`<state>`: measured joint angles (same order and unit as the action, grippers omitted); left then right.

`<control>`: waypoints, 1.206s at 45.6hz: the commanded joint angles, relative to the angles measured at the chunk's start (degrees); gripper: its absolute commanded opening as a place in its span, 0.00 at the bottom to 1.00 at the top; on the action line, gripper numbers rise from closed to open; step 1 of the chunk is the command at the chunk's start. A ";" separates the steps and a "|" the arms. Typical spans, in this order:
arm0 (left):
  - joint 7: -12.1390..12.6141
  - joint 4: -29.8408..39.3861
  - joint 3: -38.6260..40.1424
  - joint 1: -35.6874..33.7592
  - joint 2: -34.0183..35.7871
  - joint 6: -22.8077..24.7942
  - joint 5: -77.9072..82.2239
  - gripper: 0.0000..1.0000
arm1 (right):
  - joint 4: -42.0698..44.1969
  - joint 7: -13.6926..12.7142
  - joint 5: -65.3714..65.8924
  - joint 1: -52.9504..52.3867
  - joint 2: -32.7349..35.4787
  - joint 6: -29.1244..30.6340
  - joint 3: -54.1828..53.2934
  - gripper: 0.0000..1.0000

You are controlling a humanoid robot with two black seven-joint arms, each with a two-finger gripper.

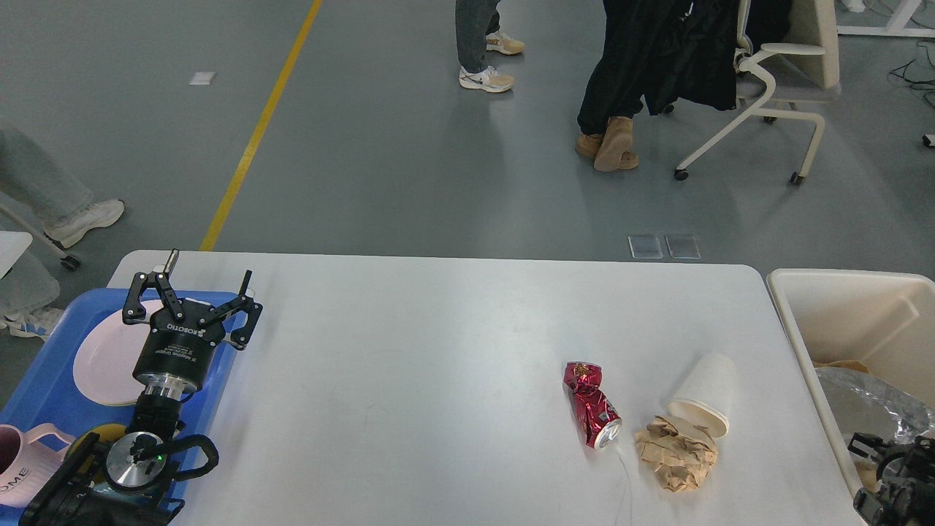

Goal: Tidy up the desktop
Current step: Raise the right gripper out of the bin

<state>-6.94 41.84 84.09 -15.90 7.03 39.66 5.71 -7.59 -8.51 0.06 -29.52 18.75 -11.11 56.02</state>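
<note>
The white desktop [438,329] fills the middle of the view. On its right part lie a crushed red can [593,406], a white paper cup [705,404] on its side and a crumpled brown paper wad [676,454], close together. My left gripper [210,266] is open and empty, over the far right edge of the blue tray [44,387] and far left of the rubbish. My right gripper [892,475] shows only as a dark part at the bottom right corner, over the near part of the cream bin [803,321]; its fingers cannot be told apart.
The blue tray at the left holds a pink plate [102,358], a pink mug [18,467] and a yellow item partly hidden by my arm. The cream bin at the right holds a silvery wrapper [869,402]. People's legs and a chair [774,95] stand beyond the table.
</note>
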 commanded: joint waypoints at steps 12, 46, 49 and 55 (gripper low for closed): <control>0.00 0.00 0.03 0.00 0.00 0.07 0.00 0.96 | -0.14 0.07 -0.15 -0.45 2.25 -1.28 -0.21 1.00; 0.00 0.00 0.03 0.00 -0.09 0.07 0.00 0.96 | -46.08 -4.58 14.97 -55.53 17.99 14.45 14.26 1.00; 0.00 0.00 0.03 0.00 0.00 0.07 0.00 0.96 | -52.50 -4.58 14.88 -65.02 14.22 15.85 20.77 1.00; 0.00 0.00 -0.06 0.00 0.00 0.07 0.00 0.96 | -60.43 -4.67 14.62 -79.53 4.11 27.43 27.29 1.00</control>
<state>-6.94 41.84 84.09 -15.91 6.99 39.73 5.71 -61.34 -13.11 14.87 -97.07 30.44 6.63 78.22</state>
